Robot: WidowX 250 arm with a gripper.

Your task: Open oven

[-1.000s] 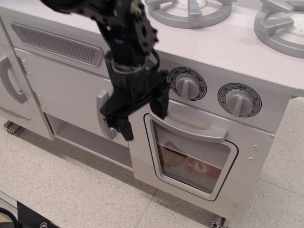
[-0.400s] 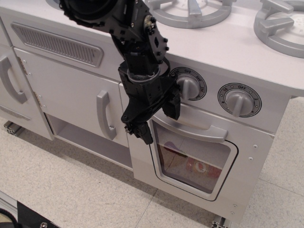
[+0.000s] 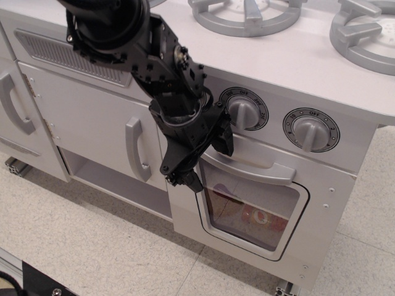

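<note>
The oven (image 3: 321, 203) is light grey, its door shut, with a rounded clear window (image 3: 250, 213) and a wide horizontal grey handle (image 3: 259, 168) above the window. My black gripper (image 3: 207, 163) is open and empty. It hangs in front of the door's upper left corner. One finger (image 3: 223, 139) is by the handle's left end, the other finger (image 3: 185, 179) is lower, at the window's left edge. I cannot tell whether a finger touches the handle.
Two grey knobs (image 3: 245, 111) (image 3: 310, 131) sit above the oven door. A windowless cabinet door with a vertical handle (image 3: 137, 150) stands to the left, above an open shelf (image 3: 117, 182). Stove burners (image 3: 244, 13) are on top. Tiled floor lies below.
My gripper has moved right, from the cabinet's vertical handle to the left end of the oven handle, and tilted. The oven door has not moved.
</note>
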